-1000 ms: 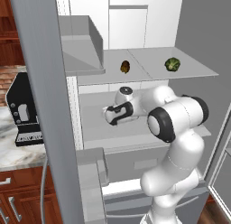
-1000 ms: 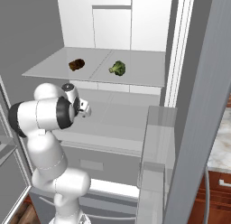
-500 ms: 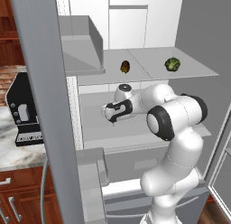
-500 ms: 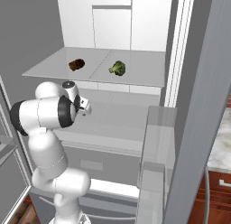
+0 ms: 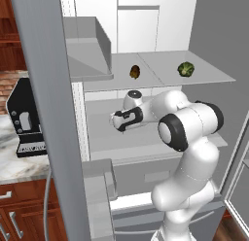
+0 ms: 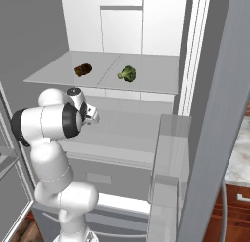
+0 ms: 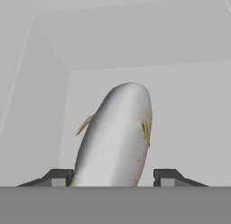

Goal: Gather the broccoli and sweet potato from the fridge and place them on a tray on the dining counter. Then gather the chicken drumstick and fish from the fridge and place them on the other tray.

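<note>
A silver fish with yellow fins lies on the fridge's middle shelf, pointing away from the hand. My gripper straddles its near end. The left fingertip is against the fish and the right fingertip stands a small gap off it. From the base, the gripper reaches forward along that shelf. On the shelf above sit the brown sweet potato and the green broccoli. The chicken drumstick and the trays are out of view.
The open fridge door with its bin stands close on the left, and the other door on the right. A black coffee machine sits on the marble counter. A closed drawer lies under the shelf.
The hand has pushed a little further in along the middle shelf. The jaws have narrowed around the fish.
</note>
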Robot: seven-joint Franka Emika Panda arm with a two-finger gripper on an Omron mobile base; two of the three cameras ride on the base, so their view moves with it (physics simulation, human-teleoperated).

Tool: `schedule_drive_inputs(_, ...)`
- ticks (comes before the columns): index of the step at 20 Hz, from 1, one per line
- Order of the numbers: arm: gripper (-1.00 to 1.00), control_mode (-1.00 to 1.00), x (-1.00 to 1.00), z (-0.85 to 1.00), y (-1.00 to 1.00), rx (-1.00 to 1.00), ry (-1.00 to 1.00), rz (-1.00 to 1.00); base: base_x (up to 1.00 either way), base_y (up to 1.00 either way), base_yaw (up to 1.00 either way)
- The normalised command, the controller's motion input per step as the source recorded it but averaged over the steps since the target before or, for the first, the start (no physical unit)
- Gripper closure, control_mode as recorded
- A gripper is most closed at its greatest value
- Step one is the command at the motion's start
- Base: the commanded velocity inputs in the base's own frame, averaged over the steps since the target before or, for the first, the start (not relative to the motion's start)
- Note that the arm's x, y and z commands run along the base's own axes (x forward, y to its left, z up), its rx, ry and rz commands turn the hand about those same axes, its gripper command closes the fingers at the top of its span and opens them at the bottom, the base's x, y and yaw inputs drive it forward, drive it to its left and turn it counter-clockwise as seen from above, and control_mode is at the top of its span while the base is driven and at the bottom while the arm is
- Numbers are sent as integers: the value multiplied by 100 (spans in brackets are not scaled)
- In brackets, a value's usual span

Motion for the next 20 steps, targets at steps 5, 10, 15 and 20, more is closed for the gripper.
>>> schedule_drive_inputs(5,100,-100,0,0,0,0,0,0,0,0,0)
schedule_drive_inputs(10,100,-100,0,0,0,0,0,0,0,0,0)
schedule_drive_inputs(15,100,-100,0,0,0,0,0,0,0,0,0)
schedule_drive_inputs(20,100,-100,-42,0,0,0,-5,0,0,0,0)
